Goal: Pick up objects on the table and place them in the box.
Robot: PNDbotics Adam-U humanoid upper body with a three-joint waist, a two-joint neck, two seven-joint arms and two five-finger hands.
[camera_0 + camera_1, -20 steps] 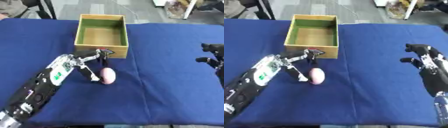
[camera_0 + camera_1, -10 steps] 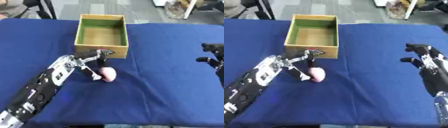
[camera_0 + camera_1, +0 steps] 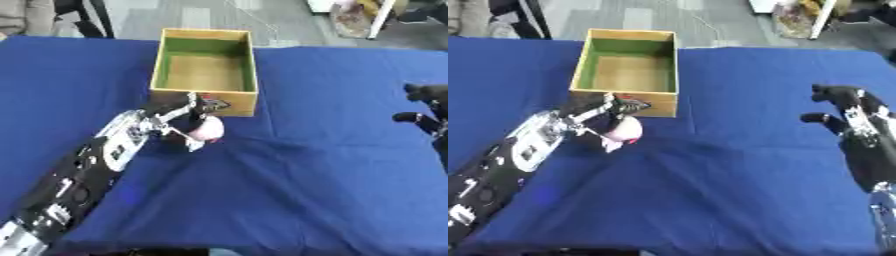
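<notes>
Gripping pink egg-shaped object (image 3: 208,130), left hand (image 3: 179,122) had fingers curled round it, just short of box (image 3: 248,70) front wall. Box looked empty inside; placing not yet done. Right hand (image 3: 843,107) idled at right edge, fingers relaxed, holding nothing.

A lab or office test area: a blue cloth-covered worktop (image 3: 306,165) stands on grey carpet floor (image 3: 192,15), with black chair legs (image 3: 83,17) behind it.
</notes>
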